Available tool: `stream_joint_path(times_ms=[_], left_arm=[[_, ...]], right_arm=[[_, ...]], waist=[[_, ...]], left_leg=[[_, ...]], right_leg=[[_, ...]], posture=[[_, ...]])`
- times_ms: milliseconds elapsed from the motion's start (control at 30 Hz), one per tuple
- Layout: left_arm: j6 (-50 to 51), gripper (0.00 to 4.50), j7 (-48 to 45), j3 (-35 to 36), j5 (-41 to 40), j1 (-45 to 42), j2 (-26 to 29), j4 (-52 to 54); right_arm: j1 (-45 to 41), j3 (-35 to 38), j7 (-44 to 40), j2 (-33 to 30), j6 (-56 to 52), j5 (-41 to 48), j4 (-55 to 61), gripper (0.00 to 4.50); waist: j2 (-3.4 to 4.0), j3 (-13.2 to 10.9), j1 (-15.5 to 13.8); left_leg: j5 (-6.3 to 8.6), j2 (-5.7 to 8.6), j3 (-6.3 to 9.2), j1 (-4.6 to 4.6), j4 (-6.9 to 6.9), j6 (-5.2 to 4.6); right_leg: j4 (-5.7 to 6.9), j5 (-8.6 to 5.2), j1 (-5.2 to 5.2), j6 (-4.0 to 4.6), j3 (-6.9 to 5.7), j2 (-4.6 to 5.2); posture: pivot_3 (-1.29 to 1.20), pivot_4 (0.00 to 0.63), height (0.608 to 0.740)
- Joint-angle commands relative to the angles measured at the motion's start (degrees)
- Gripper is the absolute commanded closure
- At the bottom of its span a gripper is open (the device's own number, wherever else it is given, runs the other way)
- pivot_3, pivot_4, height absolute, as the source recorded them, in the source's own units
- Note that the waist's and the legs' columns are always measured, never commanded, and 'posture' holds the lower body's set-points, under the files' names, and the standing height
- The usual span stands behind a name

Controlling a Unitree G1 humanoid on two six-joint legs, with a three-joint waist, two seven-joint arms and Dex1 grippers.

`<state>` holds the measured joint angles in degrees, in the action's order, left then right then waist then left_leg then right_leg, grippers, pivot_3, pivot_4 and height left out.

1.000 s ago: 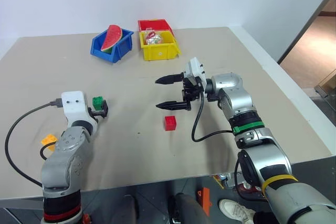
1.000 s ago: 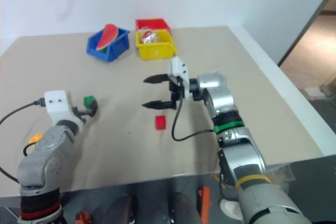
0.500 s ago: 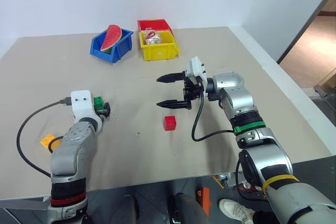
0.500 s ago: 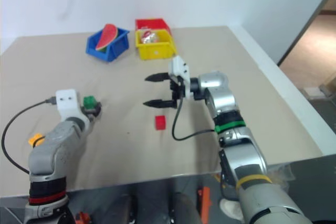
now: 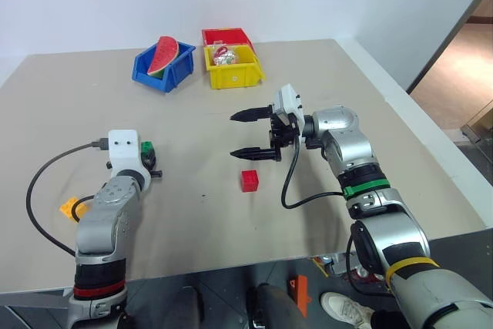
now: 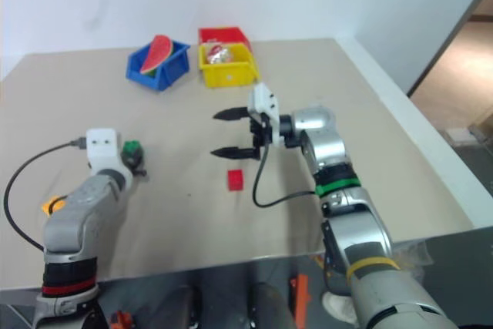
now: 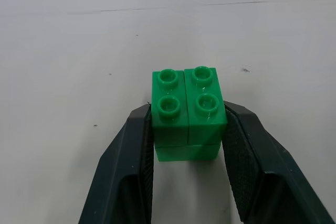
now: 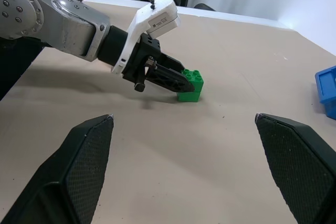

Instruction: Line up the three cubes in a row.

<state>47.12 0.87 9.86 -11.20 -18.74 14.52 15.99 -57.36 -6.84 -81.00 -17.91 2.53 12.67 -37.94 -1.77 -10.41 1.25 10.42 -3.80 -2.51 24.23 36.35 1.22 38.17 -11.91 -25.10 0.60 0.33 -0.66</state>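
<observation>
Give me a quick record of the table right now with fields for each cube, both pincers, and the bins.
green cube: on the table, clamped between the left pincer's fingers
red cube: alone on the table, just below the right pincer
yellow-orange cube: near the table's left edge, beside the left arm
left pincer: shut on the green cube
right pincer: open, holding nothing, pointing left above the table
bins: blue bin holds a watermelon slice; yellow bin and red bin behind it, at the far side
row: not yet formed, cubes far apart
</observation>
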Motion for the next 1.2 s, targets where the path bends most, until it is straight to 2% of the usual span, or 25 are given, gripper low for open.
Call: stream_joint_path(times_ms=[33, 200, 300, 367, 467, 633, 800, 1200], left_arm=[[-0.23, 3.23, -7.91, -3.5, -1.77, -0.86, 4.65, 6.18], [-2.64, 3.23, -21.1, -7.31, -4.63, 0.69, 13.13, 8.6], [-7.52, 3.23, -34.1, -9.04, -7.59, 1.05, 20.13, 8.16], [-12.99, 3.23, -42.36, -9.87, -8.55, 0.26, 24.11, 6.32], [-22.63, 3.23, -54.78, -12.45, -7.95, -2.79, 28.99, -0.67], [-28.92, 3.23, -64.69, -15.5, -7.33, -7.47, 29.44, -10.28], [-30.93, 3.23, -70.1, -18.62, -6.99, -10.45, 27.72, -15.38], [-32.75, 3.23, -70.84, -20.78, -4.96, -11.36, 23.03, -18.1]], right_arm=[[-1.31, 0.66, 0.05, -0.56, 1.16, 0.25, 0.75, 0.0], [-1.77, 0.79, 0.28, -0.74, 1.7, 0.15, 0.45, 0.0], [-1.78, 0.55, -0.87, -1.39, -0.12, 0.59, 1.16, 0.0], [-1.41, -0.1, -3.02, -2.5, -2.71, 0.93, 2.14, 0.0], [-0.22, -0.08, -5.53, -4.59, -13.0, 3.28, 4.9, 0.0], [2.26, -0.98, -7.12, -6.87, -15.49, 2.99, 8.49, 0.0], [3.36, -0.88, -5.88, -7.87, -14.17, 2.65, 9.77, 0.0], [5.6, -0.7, -4.44, -9.41, -14.11, 2.97, 12.86, 0.0]], waist=[[0.0, 0.0, 0.0], [-0.02, -0.02, 0.03], [-0.02, -0.02, 0.04], [-0.01, -0.03, 0.02], [0.01, -0.04, -0.05], [0.01, -0.04, -0.04], [0.01, -0.04, 0.07], [0.0, -0.04, 0.05]], left_leg=[[0.0, 0.0, 0.0, 0.0, 0.0, 0.0], [0.0, -0.01, -0.03, 0.02, -0.03, 0.0], [0.0, -0.01, -0.05, 0.03, -0.04, 0.0], [0.0, -0.01, -0.05, 0.04, -0.05, 0.0], [0.0, -0.01, -0.08, 0.06, -0.05, 0.0], [0.0, -0.01, -0.21, 0.06, -0.05, 0.0], [0.01, -0.02, -0.34, 0.11, -0.06, -0.01], [0.02, -0.02, -0.41, 0.08, -0.04, -0.03]], right_leg=[[0.0, 0.0, 0.0, 0.0, 0.01, 0.0], [0.0, -0.01, -0.06, 0.01, 0.03, -0.01], [0.0, -0.01, -0.09, 0.02, 0.04, -0.02], [0.02, -0.04, -0.12, 0.06, 0.02, -0.01], [0.0, -0.05, -0.13, 0.12, 0.0, 0.01], [-0.02, -0.08, -0.15, 0.1, 0.08, 0.04], [0.0, -0.09, -0.25, 0.06, 0.21, 0.0], [0.02, -0.06, -0.25, 0.01, 0.34, -0.01]], posture=[[0.0, 0.15, 0.74], [0.0, 0.15, 0.74], [0.0, 0.15, 0.74], [0.0, 0.15, 0.74], [0.0, 0.15, 0.74], [0.0, 0.15, 0.74], [0.0, 0.15, 0.74], [0.0, 0.15, 0.74]])
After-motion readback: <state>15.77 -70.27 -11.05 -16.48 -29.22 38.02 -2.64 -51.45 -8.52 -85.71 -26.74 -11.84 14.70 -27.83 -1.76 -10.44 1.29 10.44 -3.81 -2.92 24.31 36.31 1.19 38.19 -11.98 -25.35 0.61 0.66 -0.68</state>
